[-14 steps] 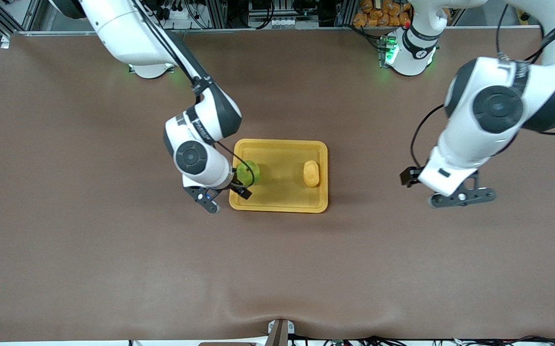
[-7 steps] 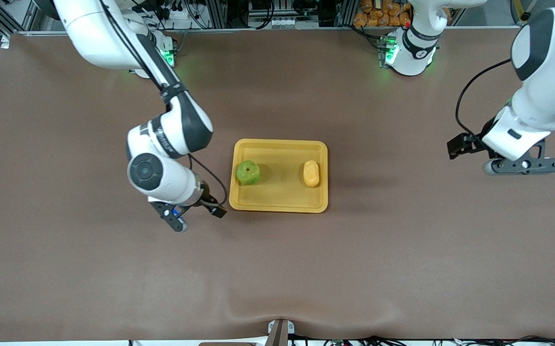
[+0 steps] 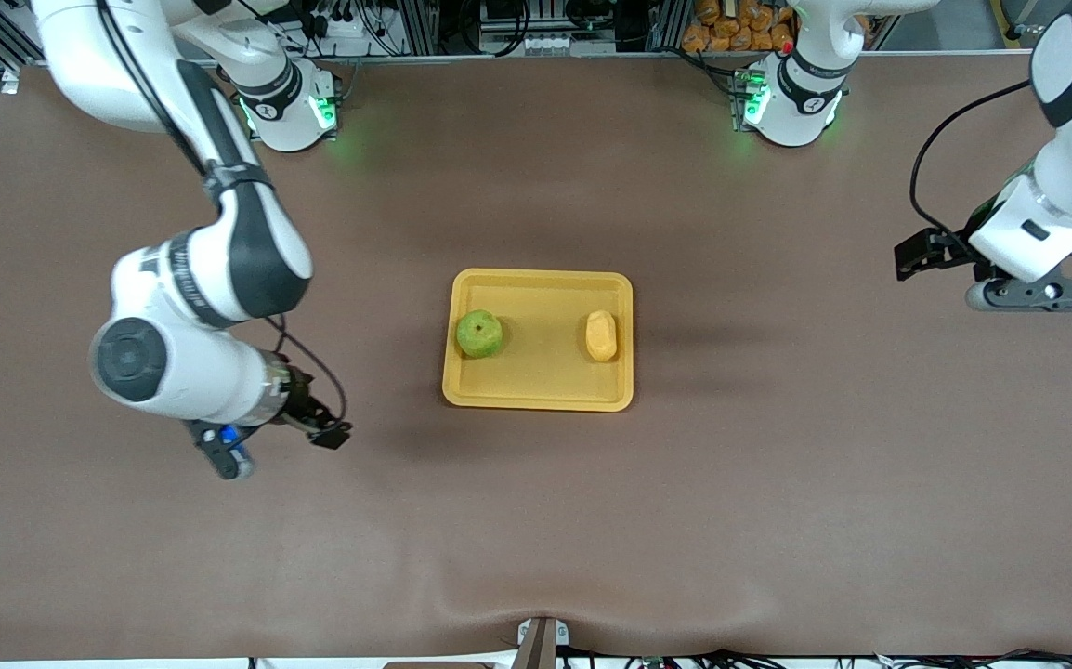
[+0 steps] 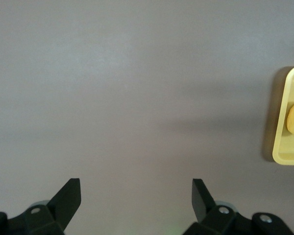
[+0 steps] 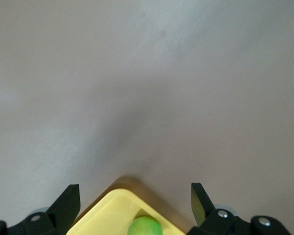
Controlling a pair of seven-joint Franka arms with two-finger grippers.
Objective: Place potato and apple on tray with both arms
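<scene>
The round green apple (image 3: 479,333) and bumpy oblong potato (image 3: 601,335) lie in the rimmed yellow tray (image 3: 539,395), at two o'clock from the wide-open, empty right gripper (image 3: 231,457) and eight o'clock from the equally open, empty left gripper (image 3: 1038,294).

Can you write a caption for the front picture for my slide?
Apple and potato sit on the tray; both open grippers, left and right, hang over bare table.

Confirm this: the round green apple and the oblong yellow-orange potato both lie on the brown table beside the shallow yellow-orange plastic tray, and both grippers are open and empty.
Not quite. The round green apple and the oblong yellow-orange potato lie in the shallow yellow-orange plastic tray, not beside it, as the front view shows. The left gripper and right gripper are indeed open and empty.
</scene>
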